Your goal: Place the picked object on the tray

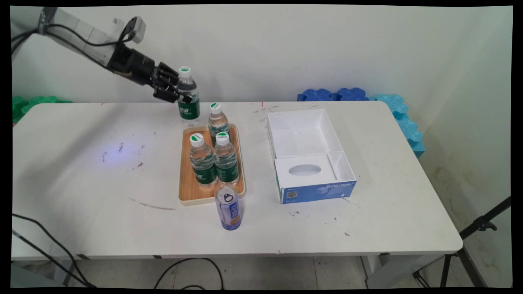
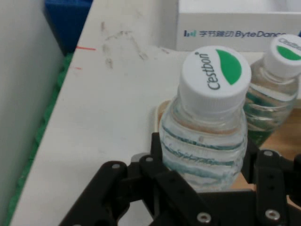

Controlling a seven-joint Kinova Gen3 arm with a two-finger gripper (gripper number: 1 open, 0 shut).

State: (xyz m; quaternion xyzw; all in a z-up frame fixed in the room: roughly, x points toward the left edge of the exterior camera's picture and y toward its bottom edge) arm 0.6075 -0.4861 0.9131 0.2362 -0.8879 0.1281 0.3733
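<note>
We see the black two-finger hand clamped round the upper body of a clear plastic water bottle with a white-and-green cap and green label, carried upright above the far edge of the white surface, just behind the wooden tray. The hand view shows the fingers pressed against both sides of the bottle beneath its cap.

Three more bottles of the same kind stand on the tray, two side by side and one behind them. A blue drinks can stands upright on the surface touching the tray's near edge. An open white box with a blue front sits to the tray's right, well apart.

With three bottles standing on the tray and one aloft, we cannot tell which way the work runs.
</note>
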